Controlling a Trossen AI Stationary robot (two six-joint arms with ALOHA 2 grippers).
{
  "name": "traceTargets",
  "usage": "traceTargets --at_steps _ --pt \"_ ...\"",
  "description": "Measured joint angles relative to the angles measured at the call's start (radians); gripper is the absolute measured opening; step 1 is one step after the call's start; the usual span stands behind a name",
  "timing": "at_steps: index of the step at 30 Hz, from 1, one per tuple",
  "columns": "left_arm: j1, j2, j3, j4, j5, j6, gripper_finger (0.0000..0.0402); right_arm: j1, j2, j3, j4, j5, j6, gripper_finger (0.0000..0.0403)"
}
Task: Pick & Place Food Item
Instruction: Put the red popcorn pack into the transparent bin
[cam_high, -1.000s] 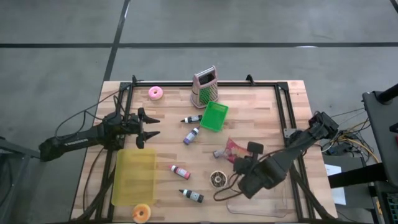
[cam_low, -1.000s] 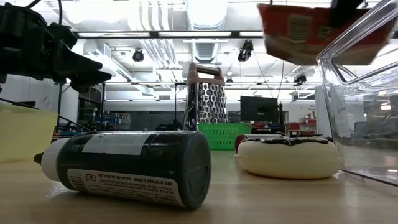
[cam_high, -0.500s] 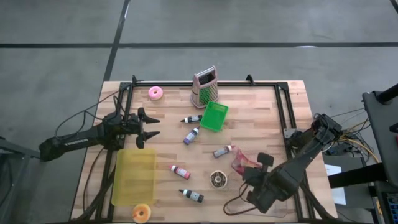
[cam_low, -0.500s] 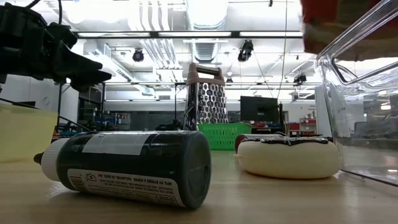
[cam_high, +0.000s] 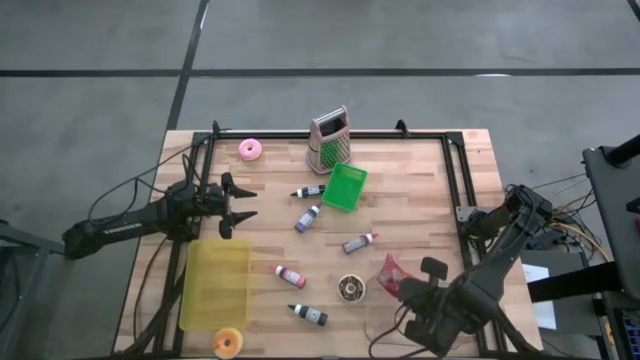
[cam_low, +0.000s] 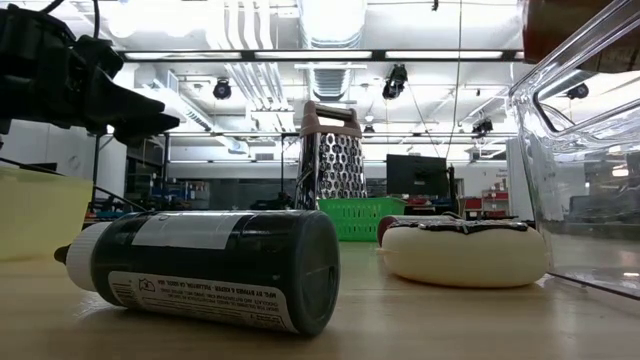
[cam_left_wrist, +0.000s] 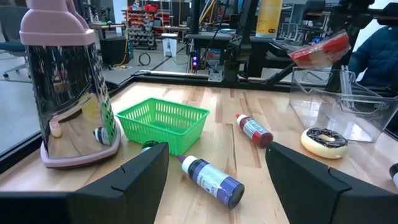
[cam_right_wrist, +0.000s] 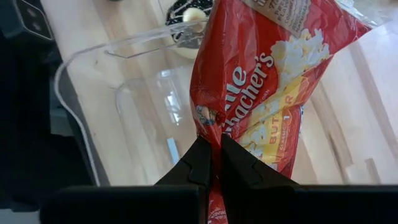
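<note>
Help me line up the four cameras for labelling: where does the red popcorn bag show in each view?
High view: popcorn bag at lower right, beside the chocolate donut.
Low view: only a red-brown edge at top right, above the clear bin.
Left wrist view: upper right, above the bin.
Right wrist view: fills the centre, pinched by the right gripper.
Shared landmark: the chocolate donut.

Red popcorn bag (cam_right_wrist: 261, 93) reads "BUTTER".
</note>
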Motion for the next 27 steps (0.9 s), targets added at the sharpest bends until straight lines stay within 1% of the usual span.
traceTargets --at_steps 6,14,20,27 --pt "0.000 0.000 0.000 0.000 0.000 0.003 0.0273 0.000 0.004 0.000 0.011 -0.003 -0.017 0.0011" --pt "0.000 0.000 0.000 0.000 0.000 0.005 0.0273 0.001 0.043 0.000 0.074 -0.102 -0.032 0.0011" --pt "0.000 0.000 0.000 0.000 0.000 0.005 0.0273 0.006 0.083 0.002 0.089 -0.174 -0.036 0.0011" --pt "0.000 0.000 0.000 0.000 0.000 0.004 0.0273 0.008 0.122 0.002 0.130 -0.236 -0.037 0.0011"
